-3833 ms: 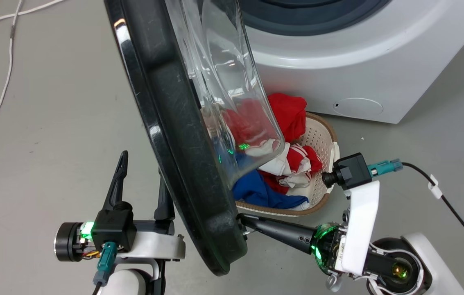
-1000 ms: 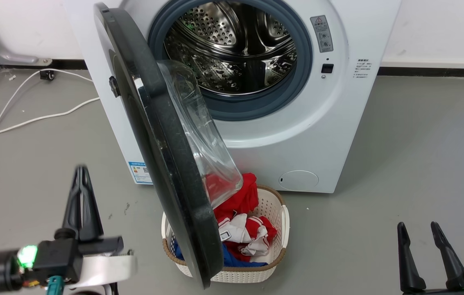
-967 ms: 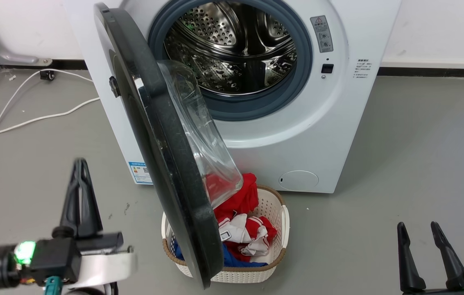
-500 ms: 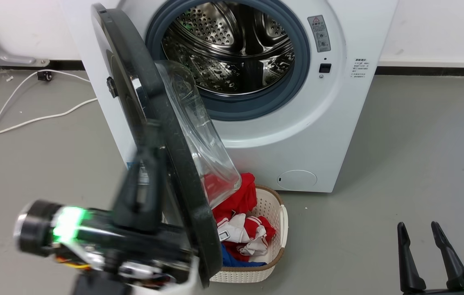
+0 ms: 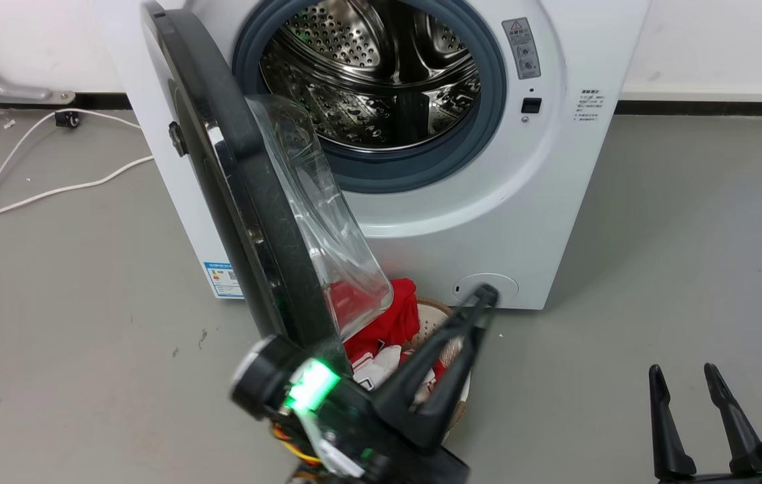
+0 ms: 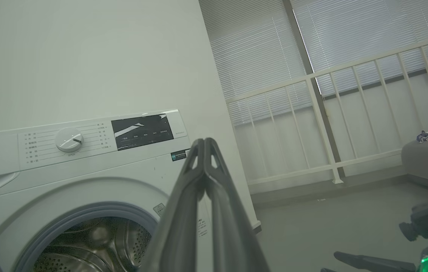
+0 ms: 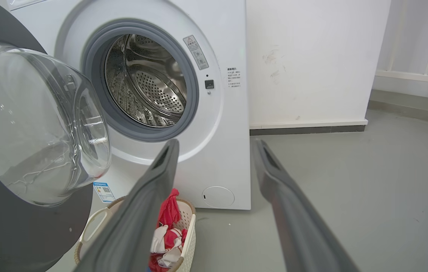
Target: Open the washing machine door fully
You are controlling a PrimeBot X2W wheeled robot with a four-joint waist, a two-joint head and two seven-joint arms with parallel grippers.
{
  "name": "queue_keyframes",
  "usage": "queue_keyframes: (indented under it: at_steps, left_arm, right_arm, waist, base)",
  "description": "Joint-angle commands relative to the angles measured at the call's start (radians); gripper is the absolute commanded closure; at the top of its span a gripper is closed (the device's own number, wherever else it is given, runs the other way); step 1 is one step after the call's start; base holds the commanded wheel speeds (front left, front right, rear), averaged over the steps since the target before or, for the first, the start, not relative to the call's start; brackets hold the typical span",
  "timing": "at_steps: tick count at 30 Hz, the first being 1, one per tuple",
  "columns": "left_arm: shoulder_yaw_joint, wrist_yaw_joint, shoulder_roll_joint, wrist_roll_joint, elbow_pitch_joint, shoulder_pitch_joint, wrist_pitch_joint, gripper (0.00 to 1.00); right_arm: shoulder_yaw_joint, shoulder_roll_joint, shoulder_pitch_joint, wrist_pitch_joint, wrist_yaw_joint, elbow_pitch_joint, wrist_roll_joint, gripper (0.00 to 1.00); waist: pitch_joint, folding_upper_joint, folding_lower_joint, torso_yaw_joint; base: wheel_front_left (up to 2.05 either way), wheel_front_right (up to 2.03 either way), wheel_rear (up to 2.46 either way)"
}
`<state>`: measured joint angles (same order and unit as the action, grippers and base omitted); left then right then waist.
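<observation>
Head camera looks down on the washing machine (image 5: 522,222); both wrist cameras face it from lower.

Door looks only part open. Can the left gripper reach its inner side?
Probably yes: the left gripper, shut, sits on the inner side of the door, near the basket, with nothing between them.

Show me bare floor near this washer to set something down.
Bare floor lies right of the washing machine, ahead of the right hand, and left of the washing machine door, up to the white cable. Crowded: under the door, where the laundry basket sits by the left hand.
</observation>
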<state>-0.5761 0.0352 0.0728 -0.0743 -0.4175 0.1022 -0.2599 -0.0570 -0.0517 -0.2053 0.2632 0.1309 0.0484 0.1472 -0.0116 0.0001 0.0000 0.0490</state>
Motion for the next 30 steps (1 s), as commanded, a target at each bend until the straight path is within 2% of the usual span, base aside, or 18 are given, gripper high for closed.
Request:
queue_keyframes:
  at_steps: [1, 6, 11, 30]
  left_arm:
    - [-0.014, 0.004, -0.005, 0.010, 0.012, 0.001, -0.002, 1.00]
    - [-0.080, 0.017, -0.008, 0.027, 0.085, -0.015, -0.004, 1.00]
    - [-0.094, 0.010, -0.003, 0.043, 0.168, -0.039, -0.005, 1.00]
    - [0.033, -0.099, 0.047, 0.106, 0.344, -0.129, -0.006, 1.00]
  right_arm:
    - [0.001, 0.003, 0.007, 0.002, 0.000, -0.002, 0.001, 0.00]
    - [0.006, 0.003, 0.020, 0.002, 0.000, -0.007, -0.004, 0.00]
    - [0.005, 0.003, 0.031, 0.002, 0.000, -0.011, -0.009, 0.00]
    - [0.001, 0.003, 0.046, 0.002, 0.000, -0.026, -0.020, 0.00]
  waist:
    - [0.003, -0.0001, 0.0000, 0.000]
    - [0.016, -0.0001, 0.0000, -0.001]
    - [0.031, -0.0001, 0.0000, -0.002]
    - [0.061, -0.0001, 0.0000, 0.028]
  base:
    - [0.00, 0.00, 0.00]
    - [0.00, 0.00, 0.00]
    - [0.00, 0.00, 0.00]
    - [0.00, 0.00, 0.00]
